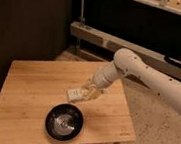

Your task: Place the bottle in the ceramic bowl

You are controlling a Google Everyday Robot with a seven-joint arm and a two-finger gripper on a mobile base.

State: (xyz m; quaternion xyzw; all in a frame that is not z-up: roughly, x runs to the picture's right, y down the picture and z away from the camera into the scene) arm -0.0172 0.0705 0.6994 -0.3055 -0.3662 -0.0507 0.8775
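Note:
The small whitish bottle (pixel 76 93) is held on its side in my gripper (pixel 85 92), lifted above the wooden table (pixel 30 93). It hangs just up and to the right of the glossy black ceramic bowl (pixel 63 123), which sits near the table's front edge with a shiny centre. My white arm (pixel 149 77) reaches in from the right.
A dark cabinet wall (pixel 25 22) stands behind the table on the left. A low metal shelf rail (pixel 118 42) runs along the back. Speckled floor (pixel 157 126) lies to the right of the table.

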